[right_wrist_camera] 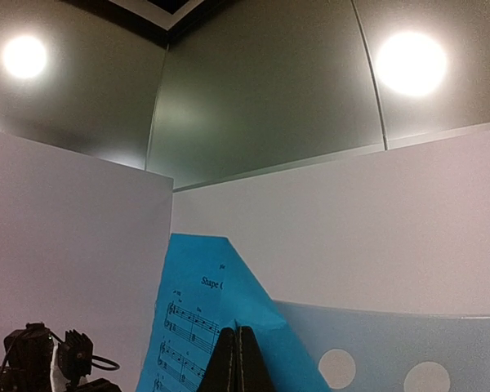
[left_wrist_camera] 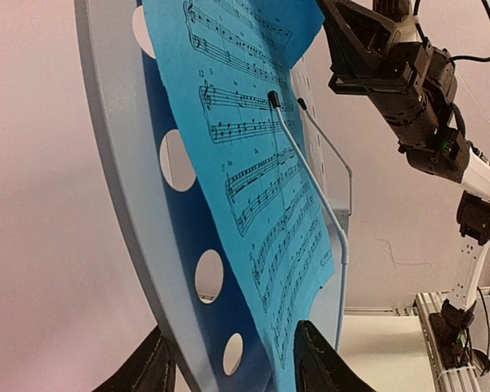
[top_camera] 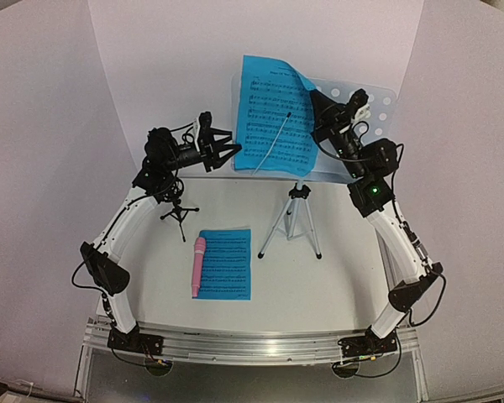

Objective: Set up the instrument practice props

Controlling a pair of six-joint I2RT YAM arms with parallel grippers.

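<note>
We list a pale blue perforated music stand [top_camera: 378,105] on its silver tripod [top_camera: 294,222], at the back middle of the counter [top_camera: 336,277]. One blue music sheet [top_camera: 273,113] leans on it behind a wire retainer [top_camera: 273,141], its upper right corner bent over. The second music sheet [top_camera: 231,264] lies flat on the near counter, with the pink microphone [top_camera: 196,267] along its left edge. The small black mic holder [top_camera: 179,214] stands upright just left, empty. The left gripper [left_wrist_camera: 229,343] has its fingers apart, either side of the stand's left edge and the sheet; we cannot tell whether they clamp. The right gripper [right_wrist_camera: 237,343] has its fingers together at the bent corner; we cannot tell whether they nip the paper.
</note>
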